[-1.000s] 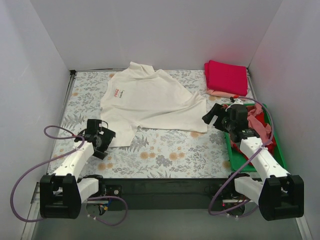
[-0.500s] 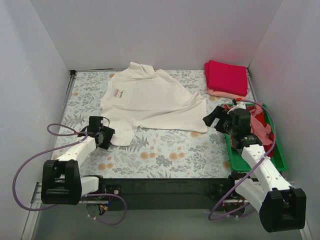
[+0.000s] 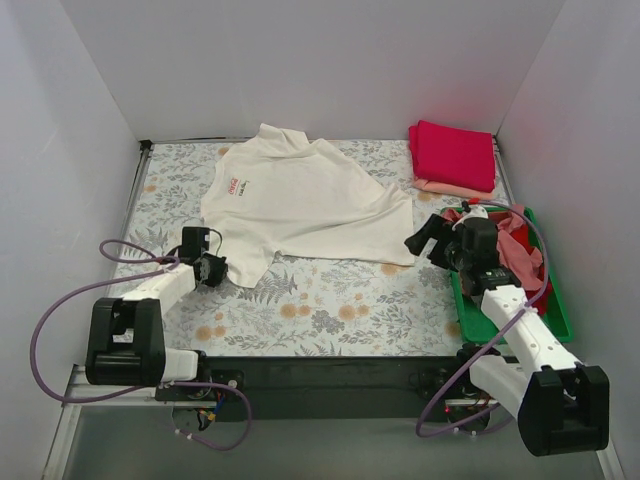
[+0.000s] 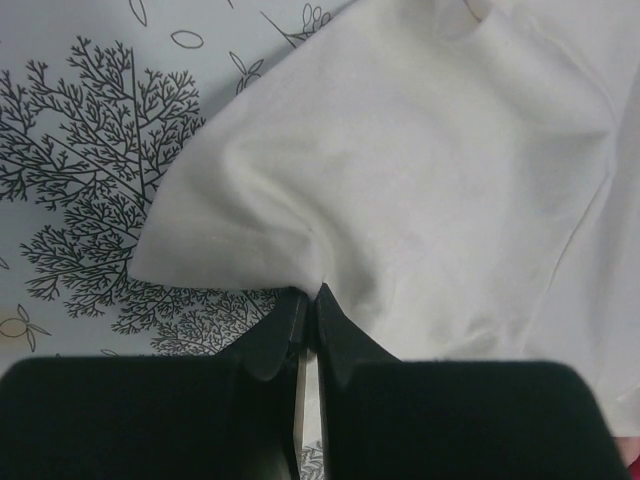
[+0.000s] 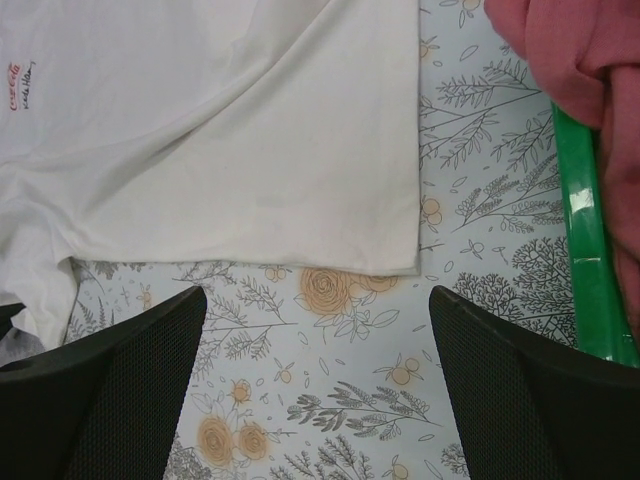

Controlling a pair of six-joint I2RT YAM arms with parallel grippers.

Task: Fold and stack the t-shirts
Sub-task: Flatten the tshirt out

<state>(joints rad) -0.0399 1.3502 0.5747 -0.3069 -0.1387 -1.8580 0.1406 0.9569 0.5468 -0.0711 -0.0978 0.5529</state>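
Observation:
A cream-white t-shirt (image 3: 300,205) with a small red logo (image 3: 233,186) lies spread on the floral tablecloth. My left gripper (image 3: 212,268) is at its near-left corner, and the left wrist view shows the jaws (image 4: 310,297) pressed together on a fold of that shirt (image 4: 420,170). My right gripper (image 3: 425,238) hovers open by the shirt's near-right corner; the right wrist view shows its wide-apart jaws (image 5: 318,297) over bare tablecloth just below the hem (image 5: 330,262). A folded magenta shirt (image 3: 455,152) rests on a pale pink one (image 3: 445,187) at the back right.
A green tray (image 3: 560,310) at the right edge holds crumpled dusty-pink (image 3: 520,240) and red shirts, and its rim (image 5: 585,230) shows beside the right gripper. White walls enclose the table on three sides. A purple cable loops off each arm.
My left gripper has slid forward onto the shirt's near-left corner and closed from wide open onto the cloth. The right arm has shifted only slightly and stays open.

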